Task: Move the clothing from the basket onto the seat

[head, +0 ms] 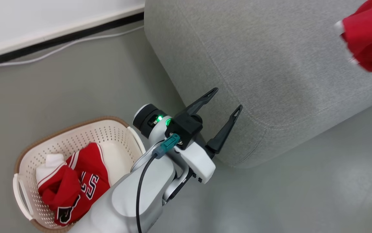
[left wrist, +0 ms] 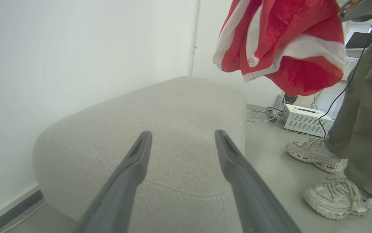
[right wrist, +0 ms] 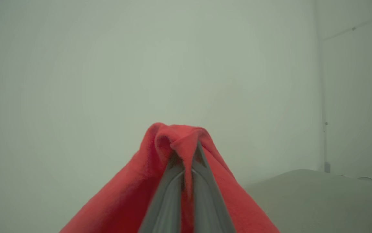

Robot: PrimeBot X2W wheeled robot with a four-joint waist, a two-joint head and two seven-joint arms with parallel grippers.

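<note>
Two red pieces of clothing are well apart. One, a jersey [head: 82, 181] with black-and-white lettering and white striped trim, lies crumpled inside the basket [head: 108, 134], which stands on the grey floor [head: 302, 194] at 8 o'clock in the head view. The other, a striped garment [head: 368, 38], hangs in the air at 2 o'clock of that view. The left wrist view shows it [left wrist: 279, 48] at 1 o'clock, dangling clear of the seat [left wrist: 160, 123]. Whether it is straight over the cushion or just past its edge I cannot tell.

The right gripper [right wrist: 186, 161] is clenched on a fold of this garment [right wrist: 124, 194]. Red cloth bunches over its tips and drapes down both sides.

The left gripper [head: 226, 101] is released, jaws spread wide with nothing between them. It hovers mid-frame in the head view, between the basket and the seat [head: 254, 64], its tips toward 1 o'clock at the sofa's rounded corner. From its own wrist, the gripper [left wrist: 183, 136] frames the stitched seam.

A person [left wrist: 360, 123] in olive trousers and pale sneakers [left wrist: 336, 197] stands at 4 o'clock in the left wrist view, on the floor beside the seat. A white vented box [left wrist: 305, 119] with cables sits at 3 o'clock beyond them. A pale cable [head: 60, 48] runs along the wall base at 10 o'clock in the head view.
</note>
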